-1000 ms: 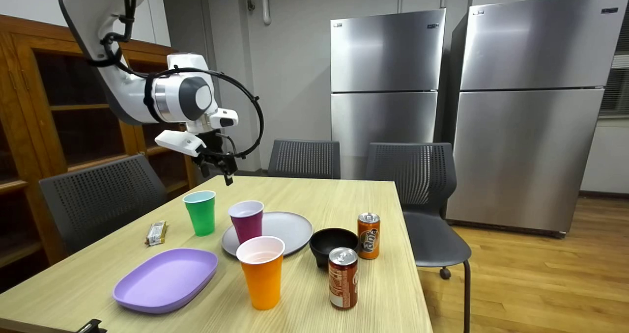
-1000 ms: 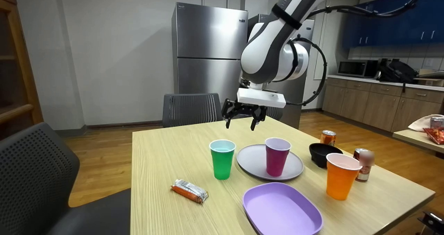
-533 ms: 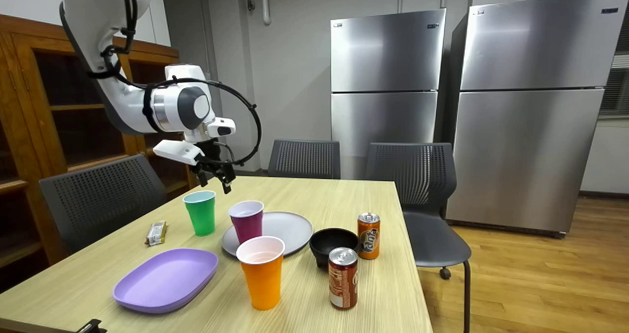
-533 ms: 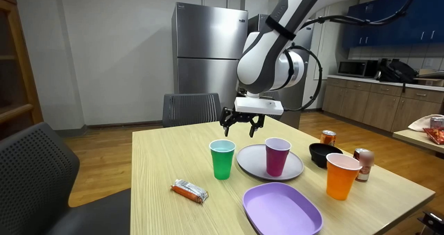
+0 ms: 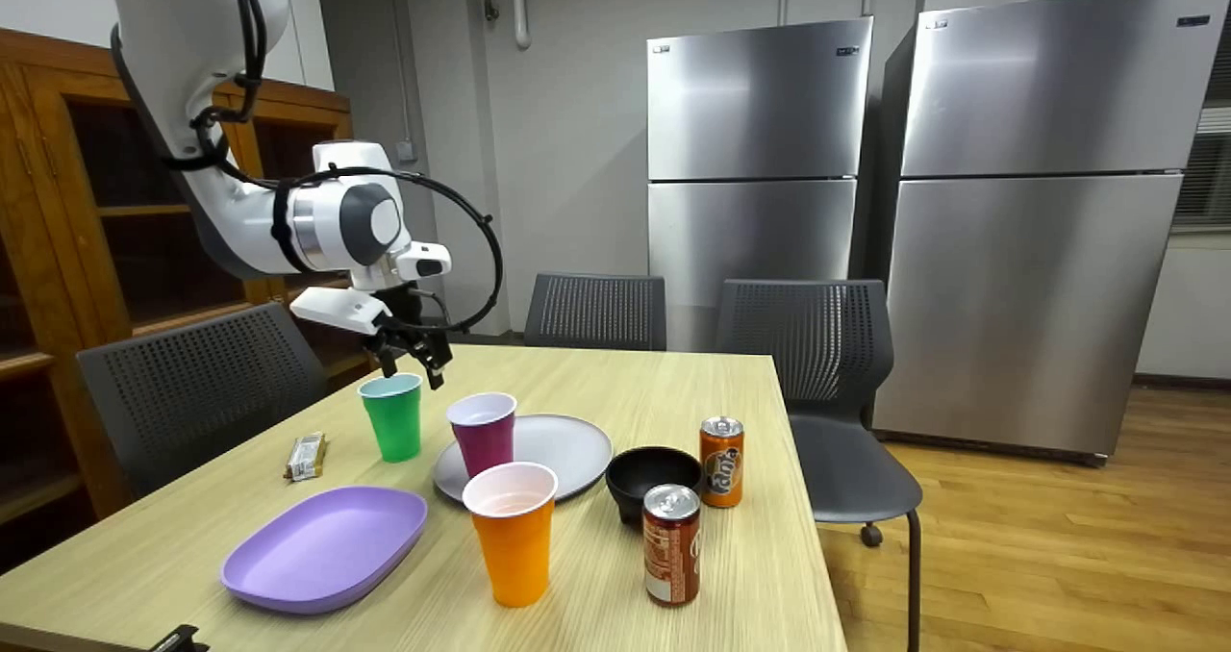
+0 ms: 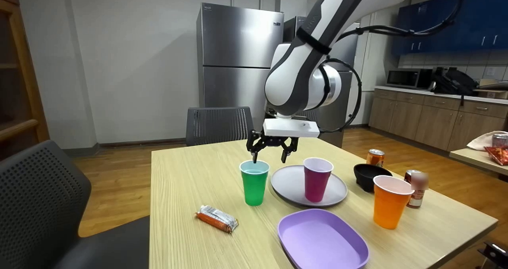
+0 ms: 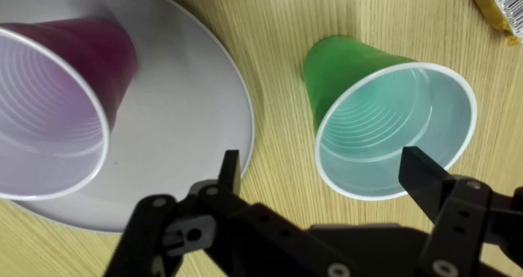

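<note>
Even light falls about my fingers [image 7: 425, 181], dark in the wrist view, with faint shadow on the plate [image 7: 175, 105] below them, glare on the refrigerator [image 6: 238, 58] beyond, and a blur smudging a can [image 6: 414, 196] well apart.

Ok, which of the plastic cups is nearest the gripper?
The green plastic cup: in the wrist view, the open gripper overlaps it; the magenta cup on the gray plate and the orange cup stand farther off.

1. Around us, a kitchen.
2. Steel refrigerators [image 5: 760, 234] stand upper right in an exterior view.
3. A microwave [image 6: 403, 78] sits below blue wall cabinets [image 6: 484, 19], upper right in an exterior view.
</note>
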You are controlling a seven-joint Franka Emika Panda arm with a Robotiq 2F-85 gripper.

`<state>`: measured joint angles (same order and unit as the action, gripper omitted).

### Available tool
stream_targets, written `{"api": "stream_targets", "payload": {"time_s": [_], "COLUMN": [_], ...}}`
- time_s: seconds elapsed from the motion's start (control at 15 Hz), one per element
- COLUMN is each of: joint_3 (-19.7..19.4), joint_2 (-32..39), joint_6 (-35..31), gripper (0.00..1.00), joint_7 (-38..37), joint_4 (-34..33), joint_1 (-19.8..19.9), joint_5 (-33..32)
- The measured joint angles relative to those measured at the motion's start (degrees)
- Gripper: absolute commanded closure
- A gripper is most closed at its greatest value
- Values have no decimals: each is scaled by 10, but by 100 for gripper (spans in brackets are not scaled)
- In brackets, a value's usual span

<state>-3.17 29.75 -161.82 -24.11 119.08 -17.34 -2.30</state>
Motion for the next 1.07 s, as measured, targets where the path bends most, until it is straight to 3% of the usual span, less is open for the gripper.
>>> {"api": "stream_targets", "payload": {"time_s": [0.27, 0.4, 0.93, 1.07], "joint_3": [-7, -10, -13, -14], "joint_2": [18, 25, 35, 35], "joint_6": [0, 0, 0, -1], "gripper": [0, 26, 89, 100], "joint_7": [0, 0, 0, 0], "joint_4": [-11, -17, -31, -31], "joint_1": [-10, -13, -16, -16], "joint_5": [0, 0, 0, 0]}}
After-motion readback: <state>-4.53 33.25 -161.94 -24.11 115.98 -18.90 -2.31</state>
